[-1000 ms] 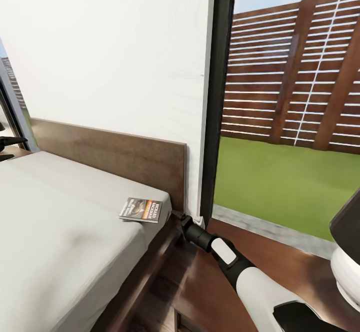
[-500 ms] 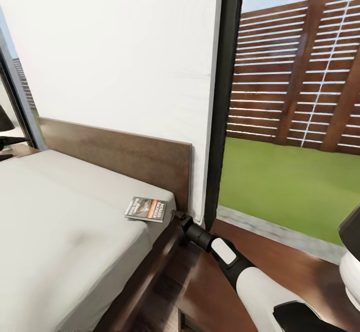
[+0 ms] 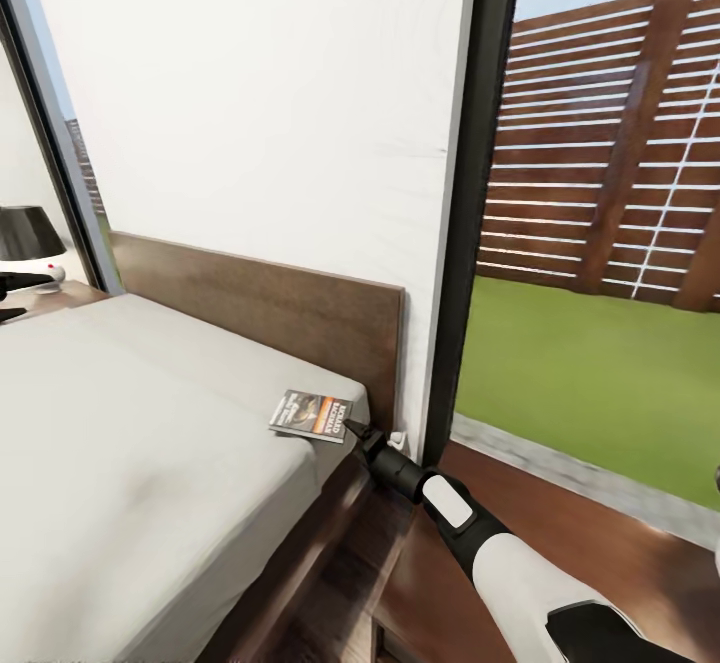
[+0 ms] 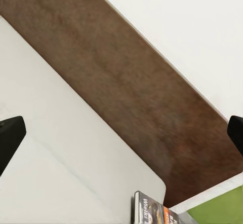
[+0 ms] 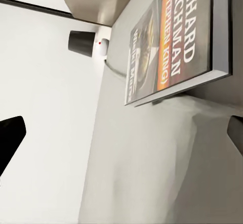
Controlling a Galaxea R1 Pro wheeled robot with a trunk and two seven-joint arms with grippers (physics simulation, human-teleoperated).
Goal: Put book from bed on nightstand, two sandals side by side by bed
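Grey mattress of the bed (image 3: 120,423) carries the book (image 3: 313,414); right end effector (image 3: 358,432), fingers apart, nearly touches it; nothing moved yet.

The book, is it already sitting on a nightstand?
No, the book lies on the bed's grey mattress near the headboard corner.

Head cam looks down across the bed (image 3: 150,443) toward the headboard (image 3: 270,308) and window. Right wrist cam sits super close to the book (image 5: 174,41); left wrist cam shares it too.
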